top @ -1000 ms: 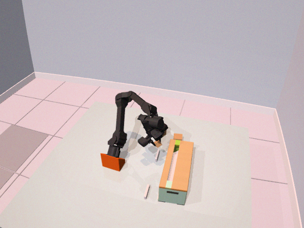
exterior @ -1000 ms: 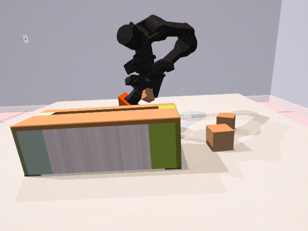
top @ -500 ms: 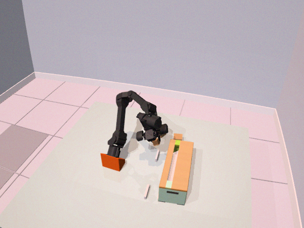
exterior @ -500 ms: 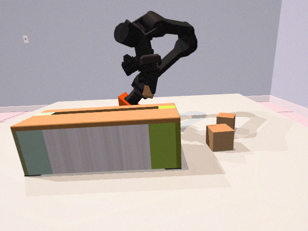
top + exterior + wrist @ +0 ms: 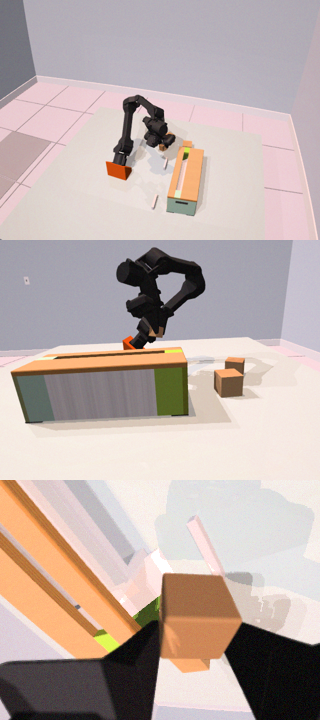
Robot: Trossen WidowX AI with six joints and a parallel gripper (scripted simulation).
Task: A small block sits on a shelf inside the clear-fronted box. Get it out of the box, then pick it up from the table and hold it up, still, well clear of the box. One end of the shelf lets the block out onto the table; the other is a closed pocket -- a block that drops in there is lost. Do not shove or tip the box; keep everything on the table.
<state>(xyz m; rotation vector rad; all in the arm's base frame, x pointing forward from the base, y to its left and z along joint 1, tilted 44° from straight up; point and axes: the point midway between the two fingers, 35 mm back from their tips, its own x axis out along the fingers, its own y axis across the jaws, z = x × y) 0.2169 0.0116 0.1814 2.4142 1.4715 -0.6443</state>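
Note:
A small brown block (image 5: 162, 147) (image 5: 159, 332) (image 5: 200, 597) is between the fingers of my gripper (image 5: 187, 624), which is shut on it. They hang in the air, above the table, on the arm's side of the box (image 5: 195, 167) (image 5: 103, 393) (image 5: 60, 555) near its lime-green end. In the exterior view the block shows above and behind the box's lid, apart from it. The box stands upright on the table, with a long slot in its orange lid. The fingertips are partly hidden in the top and exterior views.
Two larger brown cubes stand on the table past the lime end: a nearer cube (image 5: 187, 143) (image 5: 230, 384) and a farther cube (image 5: 170, 133) (image 5: 234, 365). Two thin pale bars (image 5: 165, 163) (image 5: 154, 201) lie between the box and the arm's orange base (image 5: 117, 171).

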